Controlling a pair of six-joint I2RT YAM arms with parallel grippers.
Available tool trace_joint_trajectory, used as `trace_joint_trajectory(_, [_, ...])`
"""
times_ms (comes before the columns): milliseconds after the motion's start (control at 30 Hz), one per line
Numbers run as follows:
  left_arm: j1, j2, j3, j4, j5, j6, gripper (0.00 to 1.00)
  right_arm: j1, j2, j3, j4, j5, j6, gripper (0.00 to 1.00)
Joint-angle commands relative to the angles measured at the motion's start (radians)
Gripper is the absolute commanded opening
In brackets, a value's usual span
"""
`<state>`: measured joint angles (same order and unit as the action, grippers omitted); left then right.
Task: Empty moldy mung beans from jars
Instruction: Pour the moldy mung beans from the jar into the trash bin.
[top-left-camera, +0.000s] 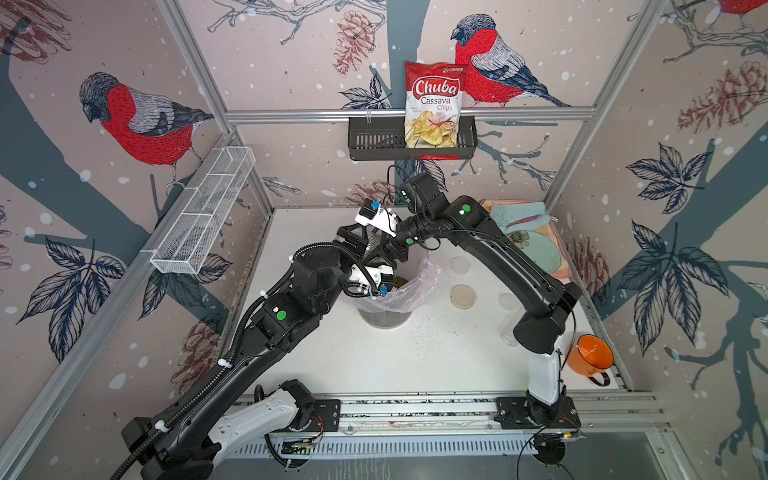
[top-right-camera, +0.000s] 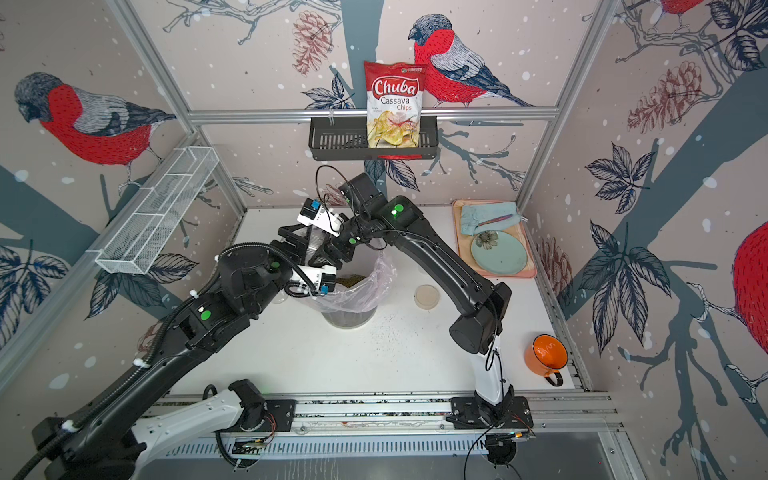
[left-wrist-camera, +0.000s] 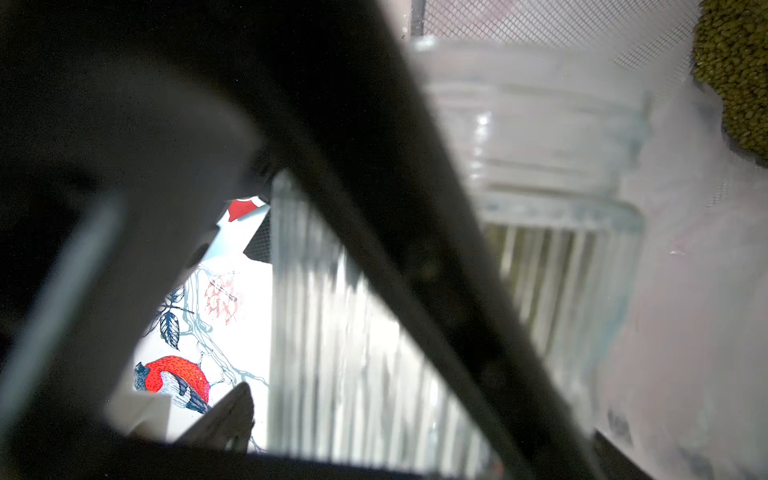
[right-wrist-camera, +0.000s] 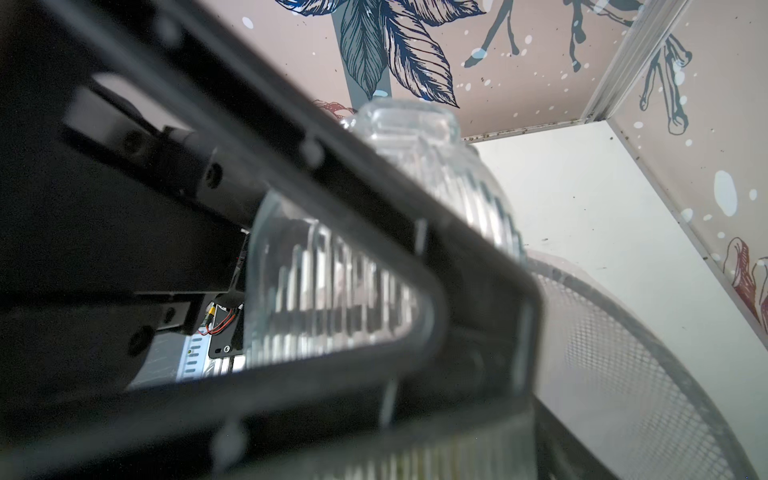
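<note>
A robot test booth dressed up as a kitchen corner: this is where I work.
Aluminium frame bars (top-left-camera: 291, 115) hold wall panels printed with bullfinches (top-left-camera: 141, 120), and I am bolted to a slotted metal rail (top-left-camera: 415, 409) at the edge of a white tabletop (top-left-camera: 415, 361). The homely touches are props: a Chuba cassava chips bag (top-left-camera: 434, 104) in a black hanging basket (top-left-camera: 374, 139), a white mesh shelf (top-left-camera: 203, 212), a pink tray (top-right-camera: 457, 216) with a green plate (top-right-camera: 500, 253), and an orange mug (top-left-camera: 590, 355).
</note>
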<state>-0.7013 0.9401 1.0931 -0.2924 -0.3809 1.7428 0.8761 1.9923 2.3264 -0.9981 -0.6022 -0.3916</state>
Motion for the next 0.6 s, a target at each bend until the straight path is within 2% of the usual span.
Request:
trace_joint_trajectory(0, [0.005, -0.011, 0.002, 0.116, -0.065, 0.001, 0.97, -0.007, -0.015, -0.003, 0.020, -0.032, 0.022, 0.35])
trace_joint_trajectory(367, [0.045, -0.060, -0.031, 0.110, -0.081, -0.036, 0.97, -0.040, 0.000, 0.013, 0.062, -0.008, 0.065, 0.35])
trace_joint_trajectory(567, [0.057, -0.087, -0.050, 0.110, -0.084, -0.098, 0.97, -0.042, 0.002, 0.007, 0.068, -0.001, 0.072, 0.36])
